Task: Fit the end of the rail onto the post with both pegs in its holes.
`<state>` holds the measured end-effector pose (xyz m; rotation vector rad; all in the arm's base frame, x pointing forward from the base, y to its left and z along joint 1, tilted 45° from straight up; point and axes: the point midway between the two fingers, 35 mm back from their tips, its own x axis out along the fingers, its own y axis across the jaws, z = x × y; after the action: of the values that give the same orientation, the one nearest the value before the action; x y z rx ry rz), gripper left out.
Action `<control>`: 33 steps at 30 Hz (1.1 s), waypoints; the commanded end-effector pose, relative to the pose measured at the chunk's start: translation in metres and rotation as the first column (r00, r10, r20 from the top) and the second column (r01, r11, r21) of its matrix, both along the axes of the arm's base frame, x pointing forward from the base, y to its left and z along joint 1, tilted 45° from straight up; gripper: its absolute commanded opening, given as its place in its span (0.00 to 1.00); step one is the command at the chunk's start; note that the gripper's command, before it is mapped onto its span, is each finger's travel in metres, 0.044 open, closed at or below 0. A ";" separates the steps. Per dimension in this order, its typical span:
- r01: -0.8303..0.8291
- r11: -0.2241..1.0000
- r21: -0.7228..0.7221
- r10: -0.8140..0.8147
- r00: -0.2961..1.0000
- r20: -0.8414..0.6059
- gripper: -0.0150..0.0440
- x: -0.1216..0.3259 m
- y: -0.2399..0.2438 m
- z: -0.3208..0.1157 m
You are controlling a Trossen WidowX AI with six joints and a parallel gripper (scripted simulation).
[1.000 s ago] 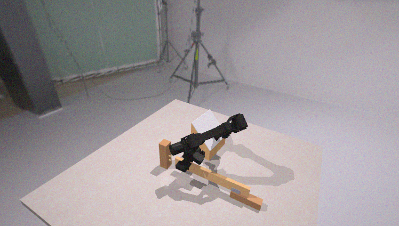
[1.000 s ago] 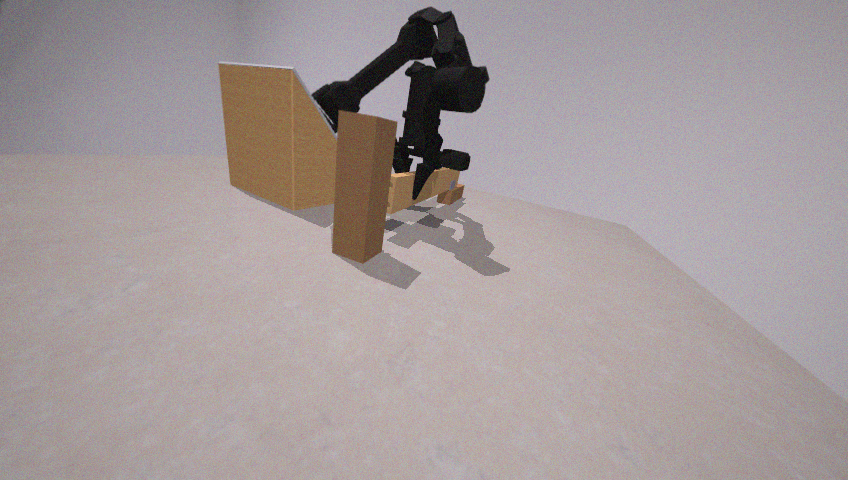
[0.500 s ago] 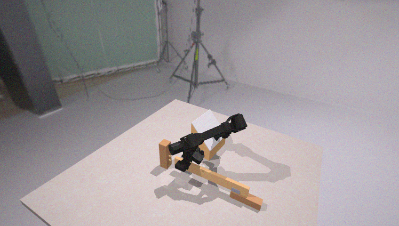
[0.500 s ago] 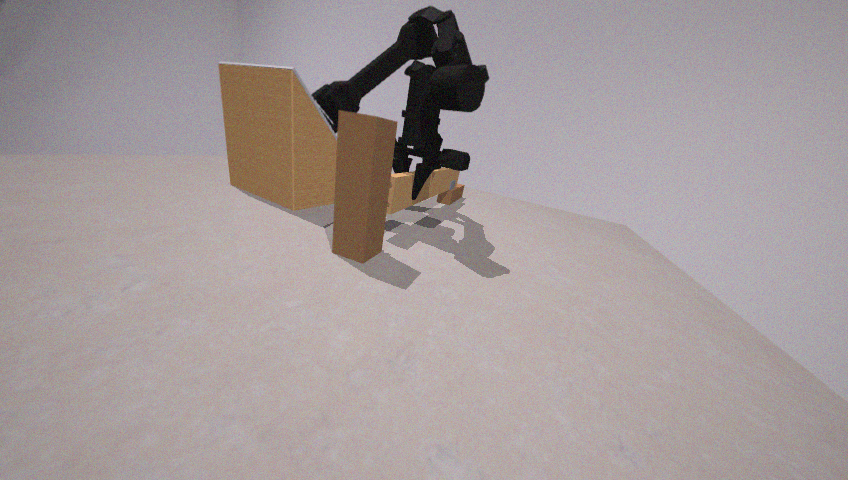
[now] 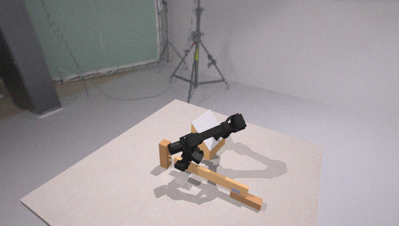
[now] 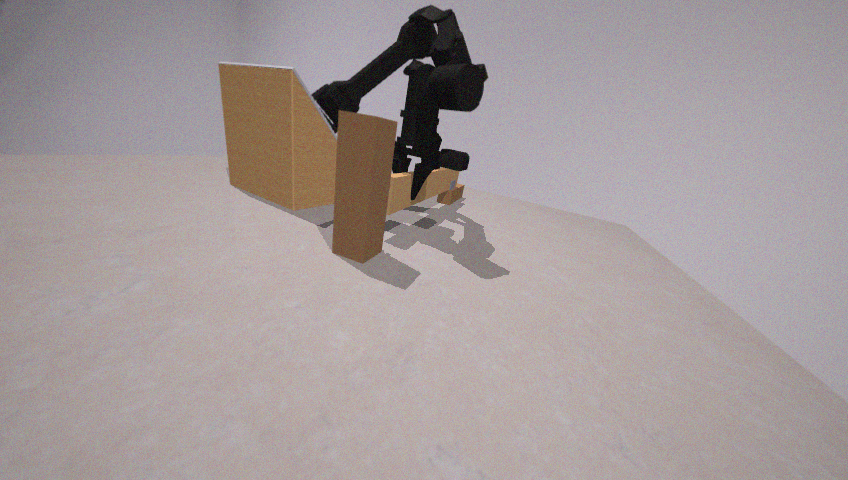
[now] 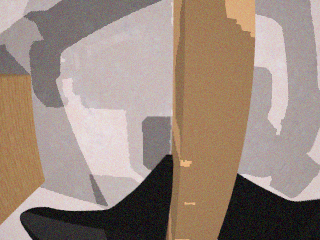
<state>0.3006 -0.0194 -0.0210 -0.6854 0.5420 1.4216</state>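
the long wooden bed rail (image 5: 218,176) (image 6: 399,193) (image 7: 215,100) runs from the center of the top view toward the lower right, its near end apart from the short wooden post (image 5: 164,155) (image 6: 361,187) and just beside the pegs (image 5: 170,157), which show uncovered. its far end sits at the bracket (image 5: 235,190) on the low footboard block (image 5: 246,200) (image 6: 449,195), lower right of the top view. whether the rail is quite level, i cannot tell.

the gripper (image 5: 186,164) (image 6: 411,183) (image 7: 186,160) is clenched on the rail near the post end, a dark finger on either side of it at the bottom of the wrist view. the black arm (image 5: 212,133) (image 6: 380,71) reaches above, passing over a slant-topped box (image 5: 204,121) (image 6: 255,130) (image 7: 17,145) with a white upper face.

all of this is on the pale table (image 5: 98,181) (image 6: 297,356) (image 7: 100,135). beyond it, a tripod stand (image 5: 196,67) stands at upper center of the top view, and a green panel (image 5: 106,33) fills the upper left.
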 end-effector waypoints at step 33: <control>0.010 1.000 -0.008 -0.010 1.000 0.012 0.25 0.004 -0.012 -0.005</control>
<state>0.3011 -0.0254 -0.0266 -0.6865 0.5416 1.4205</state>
